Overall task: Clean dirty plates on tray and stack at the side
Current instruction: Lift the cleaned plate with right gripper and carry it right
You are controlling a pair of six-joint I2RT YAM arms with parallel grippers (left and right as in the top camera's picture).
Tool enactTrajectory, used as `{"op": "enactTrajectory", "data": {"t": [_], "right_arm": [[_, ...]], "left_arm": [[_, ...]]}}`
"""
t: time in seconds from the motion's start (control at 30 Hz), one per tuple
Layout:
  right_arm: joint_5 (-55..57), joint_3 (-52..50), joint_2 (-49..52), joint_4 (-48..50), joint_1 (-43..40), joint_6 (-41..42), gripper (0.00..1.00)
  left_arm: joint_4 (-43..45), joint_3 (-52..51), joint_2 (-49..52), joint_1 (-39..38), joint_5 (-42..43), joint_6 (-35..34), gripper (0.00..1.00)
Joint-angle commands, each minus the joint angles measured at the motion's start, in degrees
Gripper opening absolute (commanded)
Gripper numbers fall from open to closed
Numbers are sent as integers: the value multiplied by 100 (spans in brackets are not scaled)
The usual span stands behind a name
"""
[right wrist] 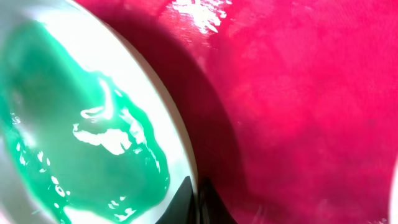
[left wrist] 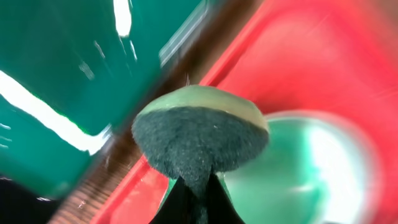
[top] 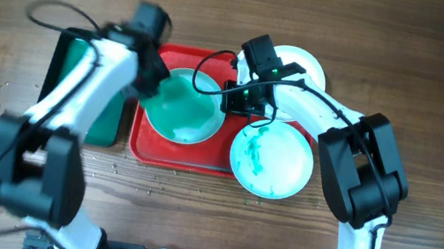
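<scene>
Sponge (left wrist: 199, 140) (dark scouring face) hangs near smeared plate (left wrist: 298, 168).

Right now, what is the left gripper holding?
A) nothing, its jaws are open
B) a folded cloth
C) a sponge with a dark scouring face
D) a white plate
C: the left wrist view shows the left gripper pinched on a sponge, its dark scouring face toward the camera, close to the green-smeared plate in the red tray.
</scene>
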Motion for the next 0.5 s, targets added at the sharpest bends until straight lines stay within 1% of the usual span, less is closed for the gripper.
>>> {"op": "enactTrajectory", "data": {"t": [0.0,0.07,0.1,0.2,0.3,0.47], "right_arm": [[369,-7,81,-50,48,116,4],[372,46,13,-116,105,33,4],[439,83,-61,-166,157,-37,4],[1473,151,-481,-481,372,-50,4],[3123,151,-1132,-817,769,-177,4],[5582,151,-1937,-1147,1414,-184,4]], "left_arm": [[-328,570,-944,619,-304,433,4],[-472,570,-1178,997,-304,649,4],[-560,570,-1215,1169,-306,647,4],[-800,540,-1200,1628,-251,645,4],[-774,433,-1198,1838,-175,645,4],[-699,420,-1187,1851,-177,645,4]]}}
